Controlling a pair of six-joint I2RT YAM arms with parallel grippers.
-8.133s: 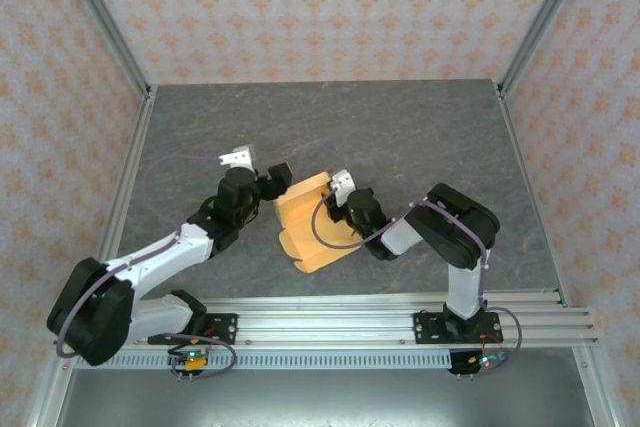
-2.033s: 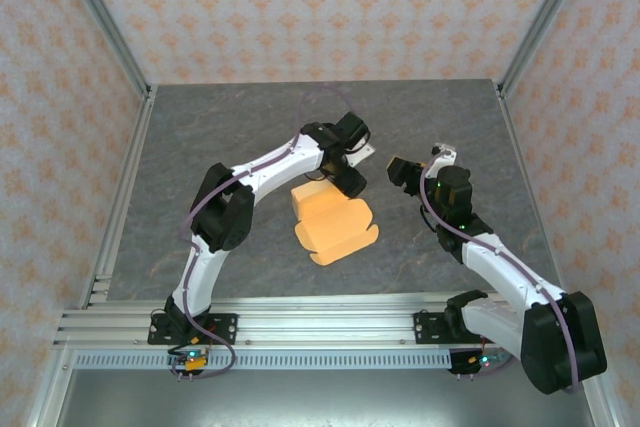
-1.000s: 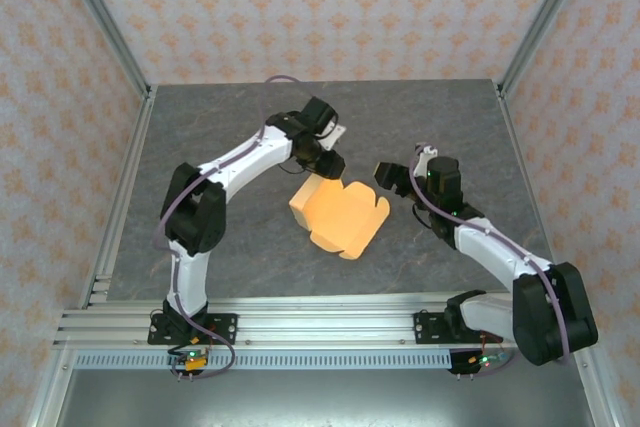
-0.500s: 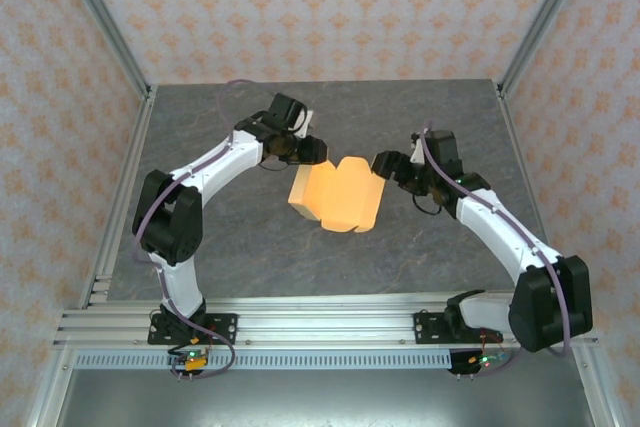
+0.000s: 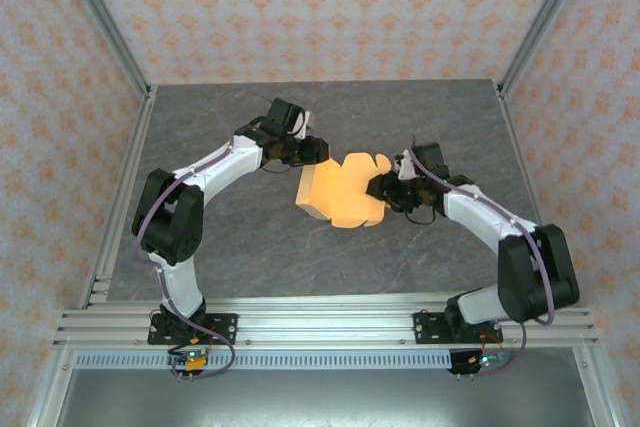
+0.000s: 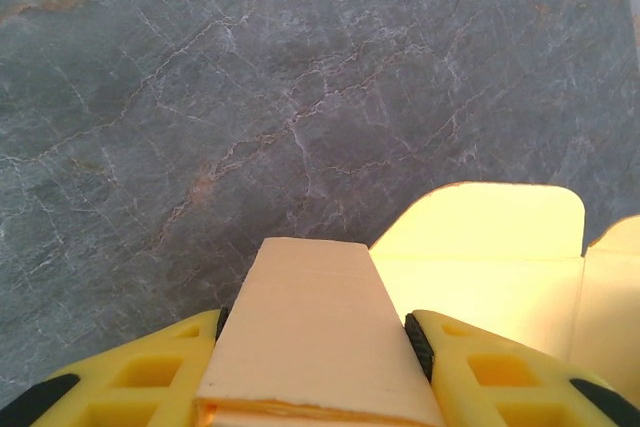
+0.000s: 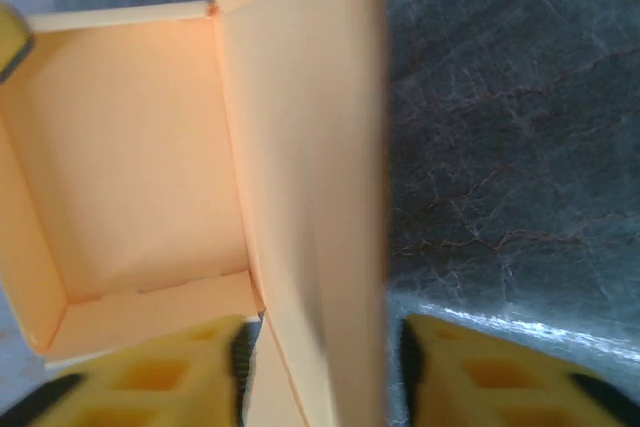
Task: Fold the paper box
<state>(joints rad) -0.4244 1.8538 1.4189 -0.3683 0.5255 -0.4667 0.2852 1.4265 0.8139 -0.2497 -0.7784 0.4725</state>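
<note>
The paper box [image 5: 340, 192] is an orange-yellow cardboard tray with scalloped flaps, held between both arms above the grey table's middle. My left gripper [image 5: 312, 153] is at its upper-left corner. In the left wrist view it [image 6: 315, 352] is shut on a folded double wall, both pads touching, with a rounded flap [image 6: 480, 247] lying beyond. My right gripper [image 5: 385, 192] is at the box's right side. In the right wrist view it [image 7: 322, 352] straddles an upright side wall, and the box's open inside [image 7: 130, 147] lies to the left.
The grey marbled table [image 5: 250, 247] spreads around the box on all sides. Patterned walls and metal posts [image 5: 120, 147] close it in. A rail [image 5: 320, 327] carrying both arm bases runs along the near edge.
The right gripper has moved right and is at the box's right wall. The box has shifted slightly right, and the left gripper has closed on the upper-left corner.
</note>
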